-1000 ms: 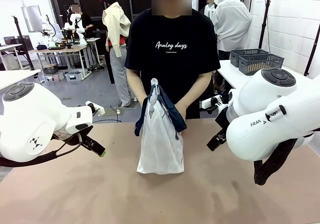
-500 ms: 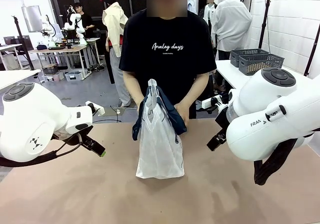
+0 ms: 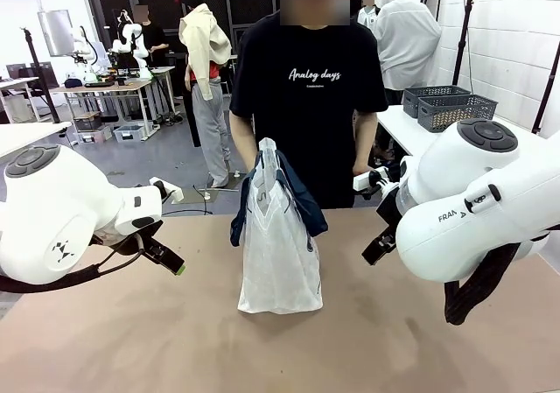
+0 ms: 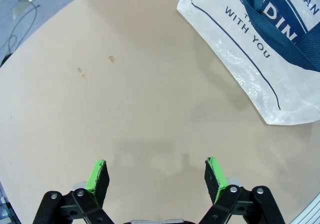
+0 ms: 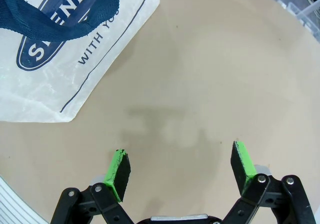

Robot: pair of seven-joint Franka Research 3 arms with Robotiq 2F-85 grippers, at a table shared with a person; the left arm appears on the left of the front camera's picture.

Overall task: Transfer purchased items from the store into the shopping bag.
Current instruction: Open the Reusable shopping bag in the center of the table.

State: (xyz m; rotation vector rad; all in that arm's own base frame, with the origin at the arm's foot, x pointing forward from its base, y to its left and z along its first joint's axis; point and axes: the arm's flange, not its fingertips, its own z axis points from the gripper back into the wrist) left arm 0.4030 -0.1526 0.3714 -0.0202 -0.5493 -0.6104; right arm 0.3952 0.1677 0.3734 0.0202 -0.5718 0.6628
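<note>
Right now I count one shopping bag (image 3: 280, 253), and it stands upright near the middle of the tan table (image 3: 131, 340), towards the far edge, between my two arms and apart from both. It is whitish, half see-through plastic with a fine woven sheen, flat at the bottom and narrowing to a pinched top. Two navy-blue strap handles (image 3: 302, 202) of soft webbing droop from that top, one down each side. From my wrists I see a navy oval badge with white letters on its face, a thin navy line along its edge, and the words "WITH YOU" in dark print.

My left gripper (image 4: 156, 166) hovers over bare tabletop with its two fingers spread wide and nothing between them; the bag's lower corner lies well ahead of it. My right gripper (image 5: 181, 156) is spread just as wide, also holding nothing, with the bag's corner ahead and to one side. That makes four green pads (image 4: 98, 173) in all, flat rubbery blocks on black linkages.

One person (image 3: 306, 87) in a black printed T-shirt stands behind the bag. Farther back, two dark lattice baskets (image 3: 459, 110) sit together on a white side table.
</note>
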